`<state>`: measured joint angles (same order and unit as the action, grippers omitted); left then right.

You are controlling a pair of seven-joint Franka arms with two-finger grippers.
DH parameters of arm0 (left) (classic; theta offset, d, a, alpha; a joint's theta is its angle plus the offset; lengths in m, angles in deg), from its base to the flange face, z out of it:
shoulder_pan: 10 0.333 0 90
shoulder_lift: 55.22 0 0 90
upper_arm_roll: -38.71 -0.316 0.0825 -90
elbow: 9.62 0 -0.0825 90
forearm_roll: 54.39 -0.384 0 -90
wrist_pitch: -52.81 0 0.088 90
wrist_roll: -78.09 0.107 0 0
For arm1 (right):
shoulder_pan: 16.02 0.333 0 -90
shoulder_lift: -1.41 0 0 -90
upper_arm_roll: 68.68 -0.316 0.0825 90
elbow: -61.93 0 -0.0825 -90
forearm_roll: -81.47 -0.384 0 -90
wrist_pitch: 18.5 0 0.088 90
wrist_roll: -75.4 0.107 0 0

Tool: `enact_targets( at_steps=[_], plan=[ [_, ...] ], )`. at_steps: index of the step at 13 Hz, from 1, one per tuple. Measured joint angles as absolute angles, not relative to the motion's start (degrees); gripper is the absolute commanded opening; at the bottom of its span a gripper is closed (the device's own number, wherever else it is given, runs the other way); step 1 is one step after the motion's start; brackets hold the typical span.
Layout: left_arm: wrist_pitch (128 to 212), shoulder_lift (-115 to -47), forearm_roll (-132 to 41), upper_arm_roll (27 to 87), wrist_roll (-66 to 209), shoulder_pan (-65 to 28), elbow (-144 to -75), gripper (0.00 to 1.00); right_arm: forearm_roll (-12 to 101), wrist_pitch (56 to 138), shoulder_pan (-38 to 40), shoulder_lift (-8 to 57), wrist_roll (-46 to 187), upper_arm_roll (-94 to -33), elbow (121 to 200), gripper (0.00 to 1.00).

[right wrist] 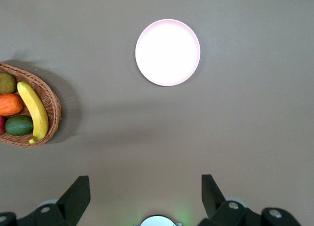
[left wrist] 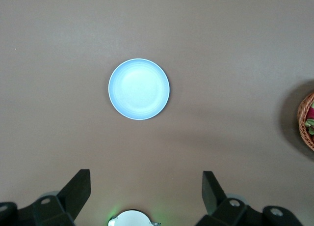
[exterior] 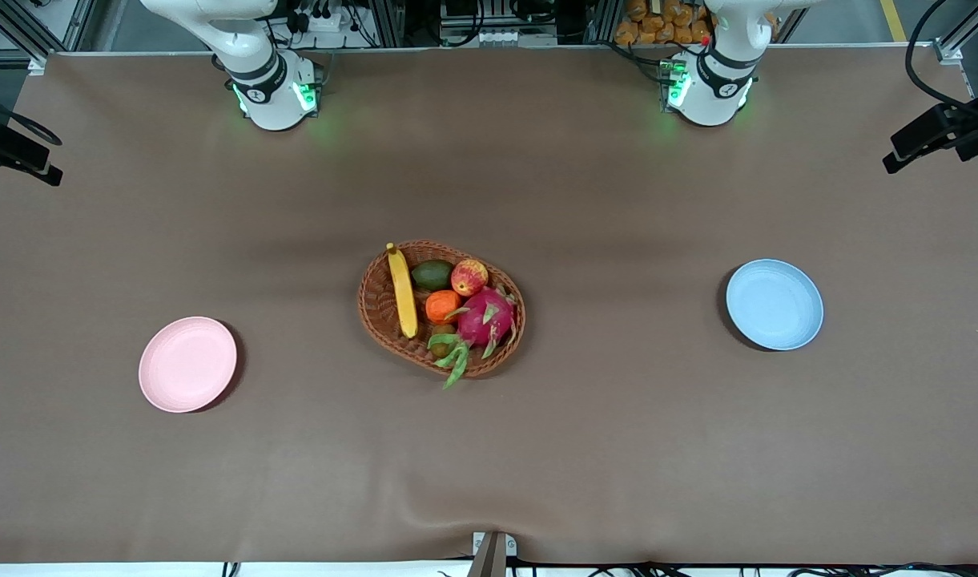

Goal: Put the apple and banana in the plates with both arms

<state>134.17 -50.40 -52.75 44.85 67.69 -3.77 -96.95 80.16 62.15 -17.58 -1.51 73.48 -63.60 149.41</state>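
the red-yellow apple [exterior: 468, 277] and long yellow banana [exterior: 402, 291] are lying in the brown wicker basket [exterior: 374, 308] mid-counter, between the empty pink plate [exterior: 187, 365] and blue plate [exterior: 774, 304]; the left claw [left wrist: 146, 186] and right claw [right wrist: 145, 189] are hanging wide open, holding nothing, ready for one fruit each.

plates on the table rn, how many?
2. The pink plate lies toward the right arm's end of the table, the blue plate toward the left arm's end, the basket between them. Both are bare. None looks hidden.
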Motion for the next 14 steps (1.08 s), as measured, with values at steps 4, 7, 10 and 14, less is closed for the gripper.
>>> enact_targets(
  at_steps=[4,7,10,14],
  plan=[
    [134.2,-50.4,-52.7,45.2,67.7,-4.3,-96.7,1.0,80.2,61.8,-17.6,-1.5,73.5,-63.7,149.4,1.0],
    [134.2,-50.8,-52.7,45.2,67.7,-4.2,-96.3,1.0,80.2,61.8,-17.6,-1.5,73.5,-63.8,149.4,1.0],
    [134.2,-51.8,-52.7,45.4,67.7,-4.5,-96.3,1.0,80.2,61.7,-17.5,-1.5,73.5,-63.9,149.4,1.0],
    [134.0,-52.5,-52.7,45.6,67.7,-4.4,-96.3,1.0,80.2,60.6,-17.0,-1.3,73.5,-64.4,149.4,1.0]
  ],
)
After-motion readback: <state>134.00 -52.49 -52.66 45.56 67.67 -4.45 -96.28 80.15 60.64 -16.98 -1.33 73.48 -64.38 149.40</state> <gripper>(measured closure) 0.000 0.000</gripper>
